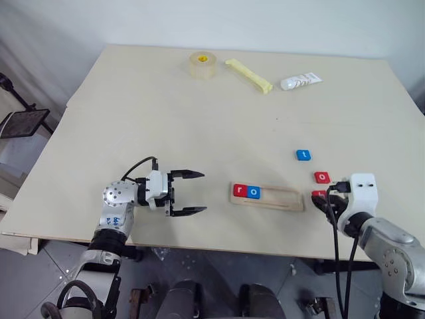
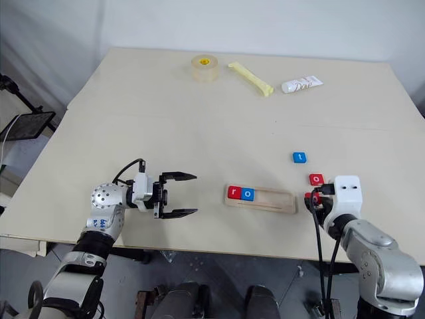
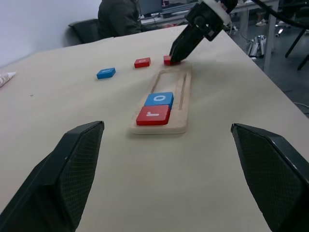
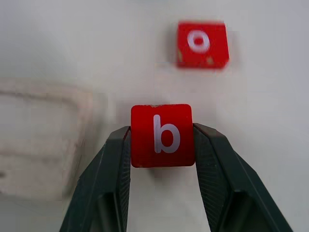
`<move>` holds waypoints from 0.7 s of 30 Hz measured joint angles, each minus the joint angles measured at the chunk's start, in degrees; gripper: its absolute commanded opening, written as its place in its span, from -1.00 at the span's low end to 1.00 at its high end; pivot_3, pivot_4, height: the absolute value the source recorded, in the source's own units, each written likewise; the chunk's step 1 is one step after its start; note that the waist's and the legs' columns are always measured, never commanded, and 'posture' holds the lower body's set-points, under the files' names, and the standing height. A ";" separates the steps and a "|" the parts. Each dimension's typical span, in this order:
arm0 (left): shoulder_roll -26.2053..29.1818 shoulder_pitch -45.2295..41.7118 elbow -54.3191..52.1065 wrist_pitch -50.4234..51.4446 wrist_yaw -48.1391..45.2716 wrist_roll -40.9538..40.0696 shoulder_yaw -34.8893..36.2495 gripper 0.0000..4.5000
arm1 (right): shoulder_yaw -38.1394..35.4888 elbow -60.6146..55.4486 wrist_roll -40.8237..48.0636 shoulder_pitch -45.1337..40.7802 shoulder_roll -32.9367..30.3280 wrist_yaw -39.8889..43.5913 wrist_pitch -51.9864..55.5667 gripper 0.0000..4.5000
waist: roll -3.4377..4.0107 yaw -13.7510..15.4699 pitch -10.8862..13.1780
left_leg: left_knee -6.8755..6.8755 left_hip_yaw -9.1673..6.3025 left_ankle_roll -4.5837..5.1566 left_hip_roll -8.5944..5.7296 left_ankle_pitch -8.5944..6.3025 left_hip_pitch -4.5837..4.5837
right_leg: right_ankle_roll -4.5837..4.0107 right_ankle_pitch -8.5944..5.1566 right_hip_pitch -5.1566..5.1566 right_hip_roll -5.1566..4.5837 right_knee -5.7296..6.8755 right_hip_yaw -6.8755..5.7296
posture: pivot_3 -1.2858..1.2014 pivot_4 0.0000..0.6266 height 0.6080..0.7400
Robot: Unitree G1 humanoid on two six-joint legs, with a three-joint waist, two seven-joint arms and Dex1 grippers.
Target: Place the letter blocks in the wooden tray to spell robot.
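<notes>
The right gripper point(image 4: 161, 140) pinches the red square "b" block point(image 4: 162, 135) just beside the long light-wood tray point(image 1: 282, 199)'s end. Third step, I judge: next, carry it beside the blue "o" block point(image 1: 254, 192).

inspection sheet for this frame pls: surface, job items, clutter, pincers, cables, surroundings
Surface: beige table, flat.
Job's things: wooden tray holds red r block and blue o block at its left end; blue t block and red o block loose beyond its right end.
Clutter: tape roll, yellow stick, white tube at the far edge.
Grippers: left pincer open, holding nothing; right pincer shut on red b block.
Cables: black cable on the right arm.
Surroundings: seated person beyond the table.
</notes>
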 measured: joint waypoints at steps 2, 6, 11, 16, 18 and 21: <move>-0.11 -0.26 0.31 -0.02 -0.41 -0.01 0.00 1.00 | -0.23 -0.24 -0.01 -0.05 0.12 -0.74 -0.01 -0.35 | 0.00 -0.03 0.00 | -0.02 0.00 -0.01 0.06 0.00 0.02 | 0.00 0.00 -0.01 0.04 0.01 -0.03 | 0.03 -0.52 1.00; -0.10 -0.26 0.85 -0.02 -1.01 -0.01 0.07 1.00 | -0.33 -0.37 -0.02 0.05 0.31 -1.84 -0.09 -0.35 | 0.00 -0.06 0.00 | -0.04 0.00 -0.01 0.06 0.00 0.02 | 0.00 0.00 -0.04 0.04 0.04 -0.03 | 0.03 -0.52 1.00; 0.06 -0.25 0.82 -0.02 -1.28 -0.05 0.16 1.00 | -0.44 -0.37 -0.01 0.10 0.29 -2.24 -0.31 -0.19 | 0.00 -0.03 0.00 | -0.03 0.00 -0.01 0.05 0.00 0.02 | 0.00 0.00 -0.04 0.04 0.03 -0.03 | 0.03 -0.52 1.00; 0.11 -0.25 0.79 -0.02 -1.30 -0.05 0.18 1.00 | -0.41 -1.18 0.65 1.06 0.28 -1.73 -0.31 0.52 | 0.00 0.01 0.00 | -0.03 -0.01 -0.01 0.05 0.00 0.02 | 0.00 0.00 -0.04 0.04 0.04 -0.02 | 0.03 -0.52 1.00; 0.09 -0.25 0.75 -0.02 -1.29 -0.05 0.18 1.00 | -0.41 -2.10 0.67 1.77 0.18 -1.58 -0.70 0.85 | 0.00 -0.04 0.00 | -0.04 -0.01 -0.01 0.05 0.00 0.02 | 0.00 0.00 -0.03 0.04 0.03 -0.02 | 0.03 -0.52 1.00; 0.04 -0.26 0.65 -0.01 -1.30 -0.06 0.19 1.00 | -0.30 -3.05 1.14 3.49 -1.82 0.40 -1.93 0.99 | 0.00 0.02 0.00 | -0.04 -0.01 -0.01 0.05 0.00 0.01 | 0.00 0.00 -0.03 0.04 0.02 -0.02 | 0.03 -0.52 1.00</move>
